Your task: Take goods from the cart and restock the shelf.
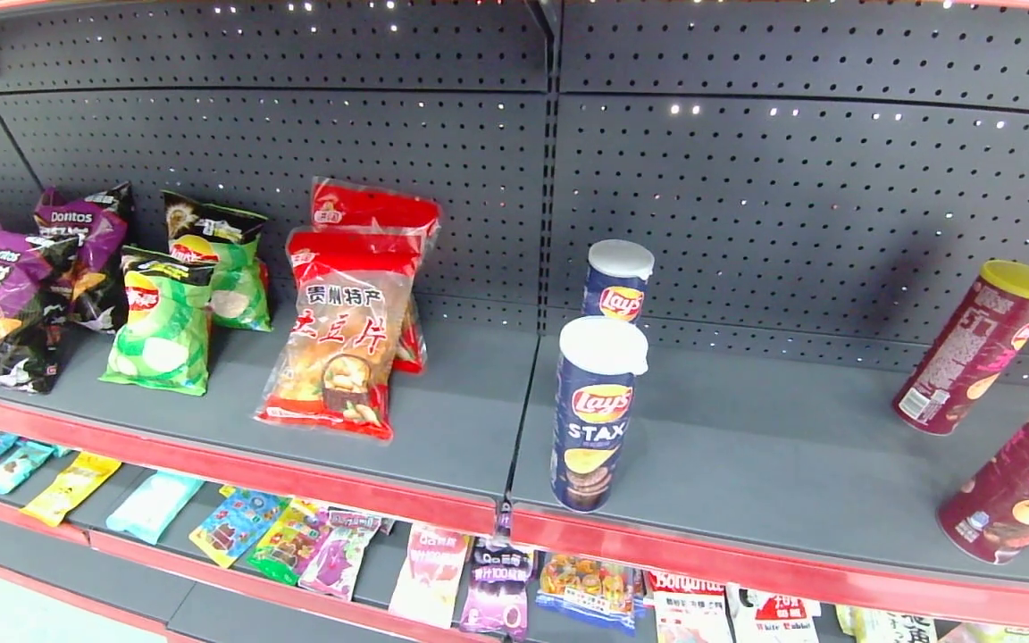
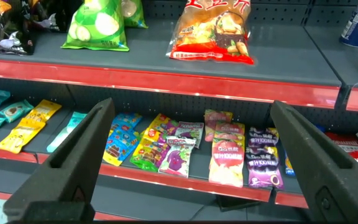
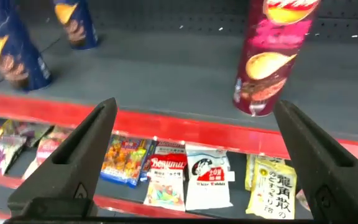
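Right wrist view: maroon can [image 3: 269, 62] beyond spread jaws.

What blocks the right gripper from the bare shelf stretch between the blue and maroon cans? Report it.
Nothing visible does. The right gripper, open and empty, faces the shelf, whose bare stretch lies free between the near blue can and the maroon can.

On the grey, red-lipped shelf [image 1: 747, 446], from the left: purple chip bags [image 1: 5, 304], green chip bags [image 1: 166, 321] and red snack bags [image 1: 345, 348] propped upright, two blue cans [image 1: 595, 420] one behind the other, two maroon cans [image 1: 979, 348] at the right. On the lower shelf [image 1: 121, 580], small sachets [image 1: 238, 527] laid flat.
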`<state>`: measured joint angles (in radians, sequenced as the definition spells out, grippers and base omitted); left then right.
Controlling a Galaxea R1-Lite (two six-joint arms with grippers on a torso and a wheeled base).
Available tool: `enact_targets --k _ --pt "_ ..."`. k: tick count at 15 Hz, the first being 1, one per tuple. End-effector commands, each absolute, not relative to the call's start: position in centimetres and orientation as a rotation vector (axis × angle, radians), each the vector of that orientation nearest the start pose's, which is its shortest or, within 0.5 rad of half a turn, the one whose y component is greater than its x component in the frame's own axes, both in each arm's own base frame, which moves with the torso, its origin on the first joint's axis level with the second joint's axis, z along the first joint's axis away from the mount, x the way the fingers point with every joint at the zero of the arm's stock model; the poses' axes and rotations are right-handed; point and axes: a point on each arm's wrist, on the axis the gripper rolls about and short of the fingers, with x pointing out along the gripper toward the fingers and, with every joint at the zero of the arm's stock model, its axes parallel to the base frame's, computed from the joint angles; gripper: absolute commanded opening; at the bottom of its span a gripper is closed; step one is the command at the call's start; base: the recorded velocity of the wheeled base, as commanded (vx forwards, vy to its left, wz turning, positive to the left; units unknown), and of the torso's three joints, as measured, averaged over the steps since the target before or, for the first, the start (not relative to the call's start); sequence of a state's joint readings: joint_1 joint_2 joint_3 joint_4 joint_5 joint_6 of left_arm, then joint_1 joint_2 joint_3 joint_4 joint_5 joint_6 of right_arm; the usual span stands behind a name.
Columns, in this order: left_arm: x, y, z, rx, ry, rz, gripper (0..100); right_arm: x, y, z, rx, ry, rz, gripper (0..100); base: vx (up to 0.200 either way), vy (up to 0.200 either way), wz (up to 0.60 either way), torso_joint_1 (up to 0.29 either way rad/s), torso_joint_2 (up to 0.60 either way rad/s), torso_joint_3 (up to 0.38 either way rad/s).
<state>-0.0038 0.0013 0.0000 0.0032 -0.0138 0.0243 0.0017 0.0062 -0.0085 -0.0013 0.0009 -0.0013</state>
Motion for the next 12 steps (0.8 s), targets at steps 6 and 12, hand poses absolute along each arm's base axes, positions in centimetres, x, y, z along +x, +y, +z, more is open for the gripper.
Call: enact_targets --k 6,12 --pt "-2.27 -0.03 7.52 0.026 0.004 -0.018 100 -2.28 0.0 7.56 0.003 -0.002 0.006 100 0.0 0.0 -0.1 0.0 0.0 0.0" --pt "-2.27 -0.03 7.52 0.028 0.004 -0.022 100 -2.28 0.0 7.56 0.003 -0.002 0.008 100 0.0 0.0 -0.5 0.004 0.0 0.001"
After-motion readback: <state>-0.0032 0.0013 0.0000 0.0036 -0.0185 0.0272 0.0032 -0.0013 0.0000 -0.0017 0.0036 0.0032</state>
